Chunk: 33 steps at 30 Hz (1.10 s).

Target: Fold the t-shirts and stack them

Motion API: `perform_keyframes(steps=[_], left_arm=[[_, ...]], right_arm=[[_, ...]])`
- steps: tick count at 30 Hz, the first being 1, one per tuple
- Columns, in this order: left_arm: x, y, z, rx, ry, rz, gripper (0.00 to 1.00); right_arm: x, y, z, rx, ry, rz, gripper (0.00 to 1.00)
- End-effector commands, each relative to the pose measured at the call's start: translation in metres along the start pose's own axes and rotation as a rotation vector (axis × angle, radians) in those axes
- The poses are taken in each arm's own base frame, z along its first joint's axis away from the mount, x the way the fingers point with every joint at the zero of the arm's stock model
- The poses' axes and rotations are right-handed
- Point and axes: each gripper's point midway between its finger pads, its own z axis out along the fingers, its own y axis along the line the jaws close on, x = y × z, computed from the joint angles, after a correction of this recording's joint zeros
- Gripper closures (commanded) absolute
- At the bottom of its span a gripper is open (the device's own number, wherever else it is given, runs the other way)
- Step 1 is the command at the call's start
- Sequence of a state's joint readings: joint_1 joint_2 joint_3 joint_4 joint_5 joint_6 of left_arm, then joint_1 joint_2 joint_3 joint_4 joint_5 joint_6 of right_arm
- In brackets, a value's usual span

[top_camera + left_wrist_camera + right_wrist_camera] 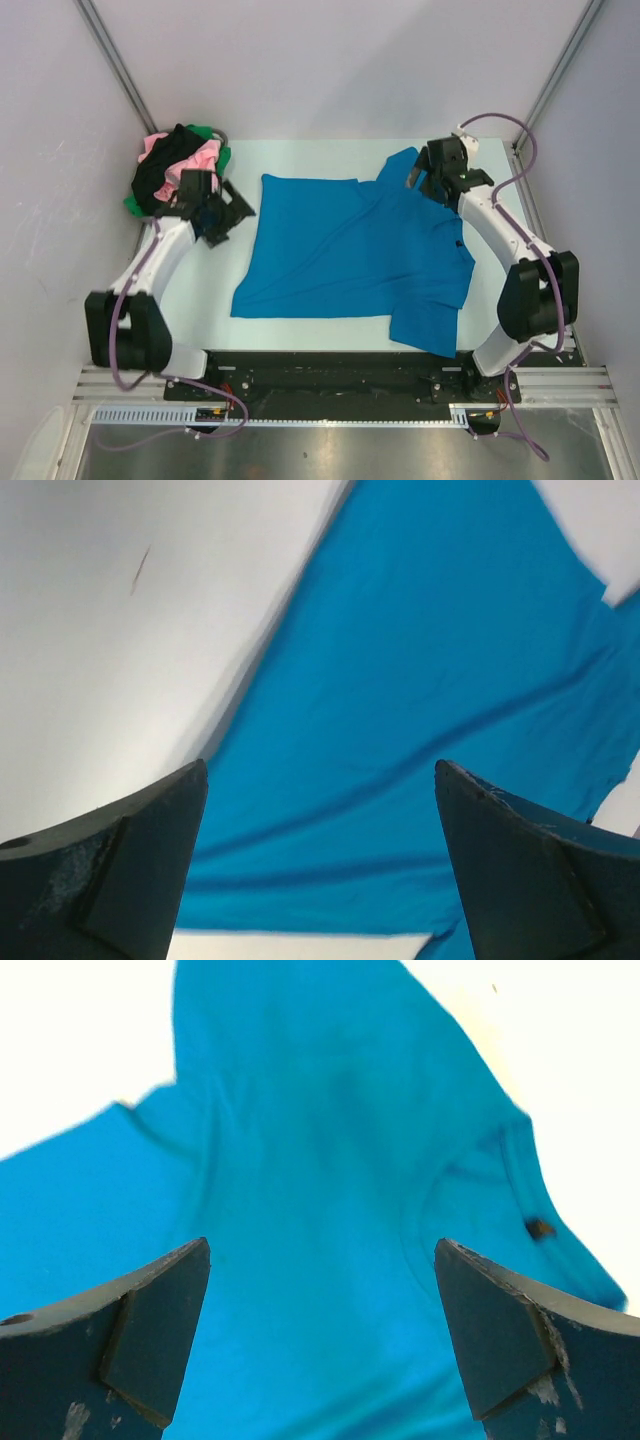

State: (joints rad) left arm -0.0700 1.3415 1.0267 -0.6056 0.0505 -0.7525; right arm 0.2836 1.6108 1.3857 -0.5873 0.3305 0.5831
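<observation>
Blue t-shirt (350, 245), soft, lightly creased

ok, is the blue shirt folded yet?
No, in the top view the blue shirt lies spread open in a single layer on the table, with both sleeves sticking out.

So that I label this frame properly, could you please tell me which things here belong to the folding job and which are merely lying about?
Belonging to the job: blue t-shirt, spread on the table; heap of pink, black and green shirts, far left corner; left gripper, right gripper, both open.
Just there: purple cables; metal rail.
</observation>
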Motion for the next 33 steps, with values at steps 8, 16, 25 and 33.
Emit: perform_keyframes(steps=[8, 16, 25, 33], left_arm=[[-0.068, -0.071, 0.099, 0.025, 0.050, 0.036, 0.01], [-0.083, -0.082, 0.155, 0.037, 0.060, -0.006, 0.01], [-0.079, -0.083, 0.165, 0.075, 0.068, -0.013, 0.01], [-0.066, -0.073, 0.175, 0.068, 0.107, -0.011, 0.01]], right_arm=[[-0.099, 0.113, 0.103, -0.286, -0.062, -0.133, 0.00], [-0.080, 0.156, 0.182, -0.420, -0.052, -0.067, 0.07], [-0.048, 0.192, 0.202, -0.619, -0.004, 0.014, 0.09], [-0.021, 0.181, 0.230, -0.523, 0.049, 0.035, 0.08]])
